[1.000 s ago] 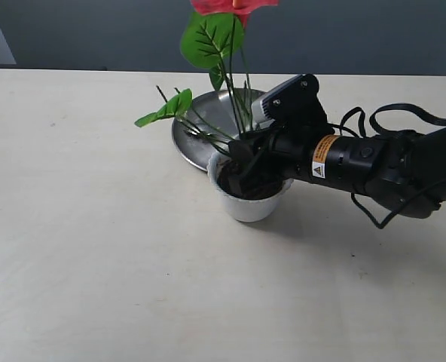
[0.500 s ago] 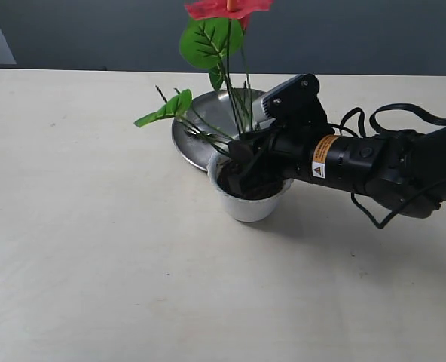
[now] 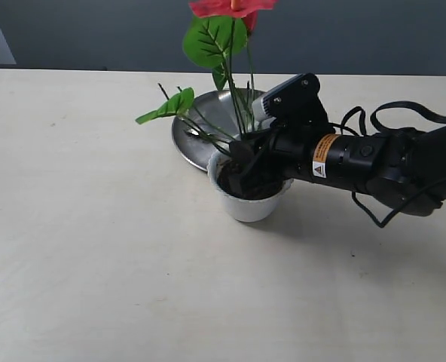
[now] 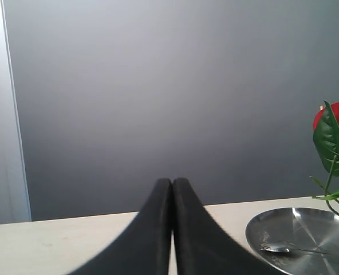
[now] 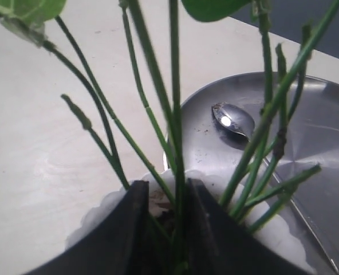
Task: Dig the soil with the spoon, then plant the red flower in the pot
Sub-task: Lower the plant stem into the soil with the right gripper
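Note:
The white scalloped pot stands in front of the steel plate. Dark soil fills it. The red flower rises upright from the pot, its green stalks running down between my right gripper's fingers. My right gripper reaches from the right into the pot's mouth and is part open around the stalks. The silver spoon lies on the plate, seen also as the spoon. My left gripper is shut with nothing in it, off to the plate's side, and does not show in the exterior view.
The steel plate sits directly behind the pot. A green leaf hangs out over the plate's left rim. The right arm's cables trail on the right side of the pale tabletop.
The flower's leaves and bloom have shifted slightly to the right. The right gripper stays at the pot's mouth.

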You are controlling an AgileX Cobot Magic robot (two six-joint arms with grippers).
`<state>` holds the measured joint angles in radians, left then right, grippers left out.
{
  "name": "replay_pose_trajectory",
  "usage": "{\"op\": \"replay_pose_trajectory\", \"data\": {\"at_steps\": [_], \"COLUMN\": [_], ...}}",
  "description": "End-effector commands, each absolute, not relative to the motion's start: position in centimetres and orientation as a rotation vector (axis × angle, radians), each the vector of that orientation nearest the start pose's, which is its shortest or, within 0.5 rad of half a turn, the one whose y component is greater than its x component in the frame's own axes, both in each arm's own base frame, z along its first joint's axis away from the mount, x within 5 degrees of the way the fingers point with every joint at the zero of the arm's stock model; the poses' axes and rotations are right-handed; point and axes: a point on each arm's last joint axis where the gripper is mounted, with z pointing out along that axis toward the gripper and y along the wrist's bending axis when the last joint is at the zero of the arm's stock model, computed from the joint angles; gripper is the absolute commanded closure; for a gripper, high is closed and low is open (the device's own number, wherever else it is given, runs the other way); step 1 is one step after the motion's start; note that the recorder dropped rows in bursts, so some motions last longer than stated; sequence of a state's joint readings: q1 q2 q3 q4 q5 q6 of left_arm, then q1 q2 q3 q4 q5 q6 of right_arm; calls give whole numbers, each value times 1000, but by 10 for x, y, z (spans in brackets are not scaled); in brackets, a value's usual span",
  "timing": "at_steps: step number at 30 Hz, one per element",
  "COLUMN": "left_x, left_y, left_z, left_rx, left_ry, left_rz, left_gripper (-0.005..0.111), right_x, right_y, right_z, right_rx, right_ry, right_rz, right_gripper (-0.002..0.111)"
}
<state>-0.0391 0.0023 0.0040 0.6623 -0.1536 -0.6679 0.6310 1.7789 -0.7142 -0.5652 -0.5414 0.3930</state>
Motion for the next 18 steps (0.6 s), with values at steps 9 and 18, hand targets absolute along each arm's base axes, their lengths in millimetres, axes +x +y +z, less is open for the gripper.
{"op": "replay_pose_trajectory", "data": {"at_steps": [9,18], "left_x": [54,54], "left_y": [-11,-11], "left_z": [224,224], "left_rx": [100,100], "left_ry": [1356,1356], "left_rz": [-117,-117], "left_gripper": [106,106], "right_x": [248,249], "right_y": [210,209], "right_z": [142,141], "right_rx": [-978,-952], "right_ry": [1988,2015], "right_rz": [554,559], "right_gripper": [84,57]}}
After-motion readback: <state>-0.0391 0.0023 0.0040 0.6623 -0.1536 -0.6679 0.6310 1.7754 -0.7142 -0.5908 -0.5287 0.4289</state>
